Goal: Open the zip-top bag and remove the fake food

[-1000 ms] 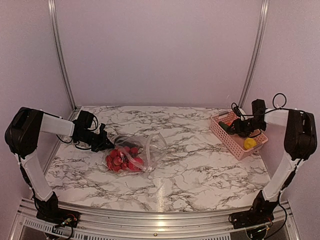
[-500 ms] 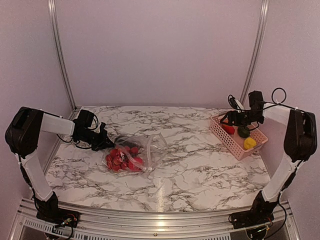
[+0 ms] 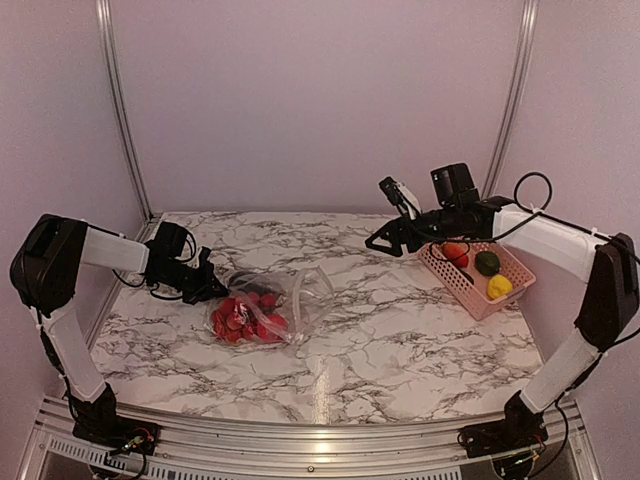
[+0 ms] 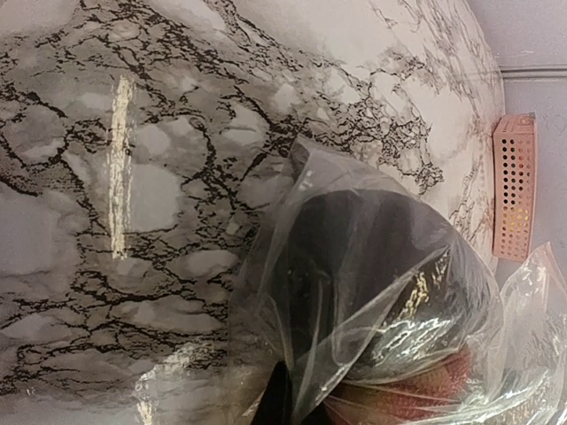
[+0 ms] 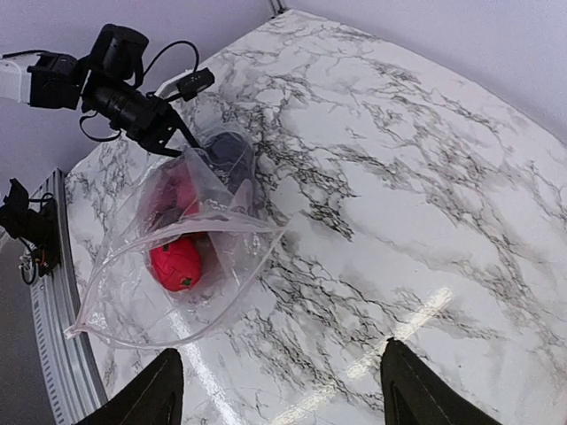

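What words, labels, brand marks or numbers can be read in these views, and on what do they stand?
None can be read in any view.
The zip-top bag, the fake food, the pink basket and the marble table carry no print.
The left arm and the right arm show no legible marking.

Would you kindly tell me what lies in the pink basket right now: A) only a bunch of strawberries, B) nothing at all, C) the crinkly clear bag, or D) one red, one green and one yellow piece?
D: the top view shows a red piece, a green piece and a yellow piece inside the pink basket.
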